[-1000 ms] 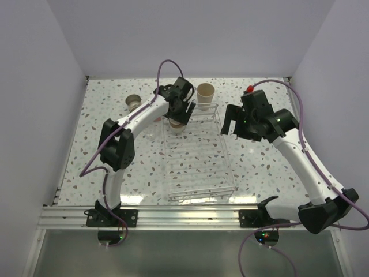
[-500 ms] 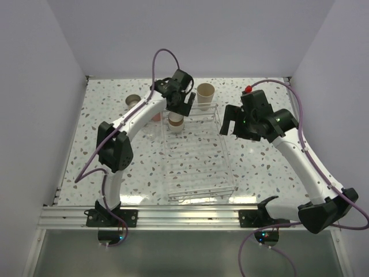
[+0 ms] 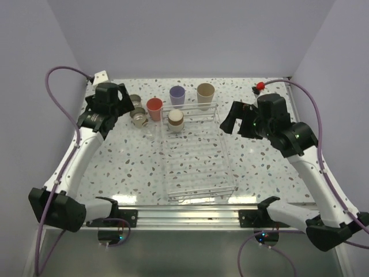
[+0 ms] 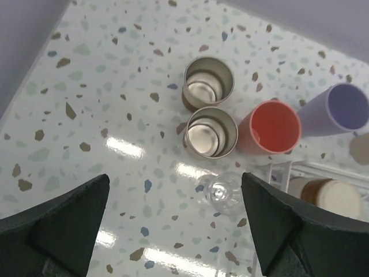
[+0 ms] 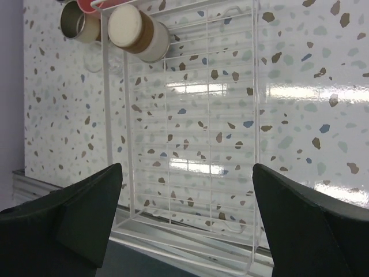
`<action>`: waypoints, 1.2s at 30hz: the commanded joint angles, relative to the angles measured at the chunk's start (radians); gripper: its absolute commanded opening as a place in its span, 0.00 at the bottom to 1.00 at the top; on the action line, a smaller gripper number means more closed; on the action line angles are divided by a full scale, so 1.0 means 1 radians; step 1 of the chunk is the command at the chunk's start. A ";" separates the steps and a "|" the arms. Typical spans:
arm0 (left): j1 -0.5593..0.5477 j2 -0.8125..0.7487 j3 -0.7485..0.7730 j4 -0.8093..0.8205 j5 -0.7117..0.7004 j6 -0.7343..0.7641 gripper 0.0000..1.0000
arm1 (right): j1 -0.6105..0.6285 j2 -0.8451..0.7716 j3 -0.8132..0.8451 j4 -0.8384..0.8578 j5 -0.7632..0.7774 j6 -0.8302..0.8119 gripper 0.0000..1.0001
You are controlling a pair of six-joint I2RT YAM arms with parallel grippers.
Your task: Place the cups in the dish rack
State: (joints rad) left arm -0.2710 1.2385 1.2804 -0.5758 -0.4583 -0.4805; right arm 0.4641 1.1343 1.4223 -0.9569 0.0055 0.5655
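Left tool, right tool wide open, empty — one cup in dish rack, far-left corner.

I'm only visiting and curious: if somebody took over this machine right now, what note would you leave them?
Left gripper: open, empty, raised over the table.
Right gripper: open, empty, near the dish rack's right edge.
Done: one upturned cream-and-brown cup in the rack's far-left corner.
Left, on the table: farther brown-grey cup, nearer brown-grey cup, coral-red cup, lavender cup, beige cup, clear cup.
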 commanded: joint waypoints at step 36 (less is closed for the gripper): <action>0.055 0.446 -0.164 0.183 0.391 -0.021 0.08 | 0.001 -0.248 -0.146 -0.088 -0.030 0.088 0.98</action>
State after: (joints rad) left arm -0.2169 1.6703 1.0840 -0.4454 -0.0814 -0.5137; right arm 0.4644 0.8948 1.2900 -1.0340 -0.0368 0.6395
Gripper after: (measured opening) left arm 0.142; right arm 0.983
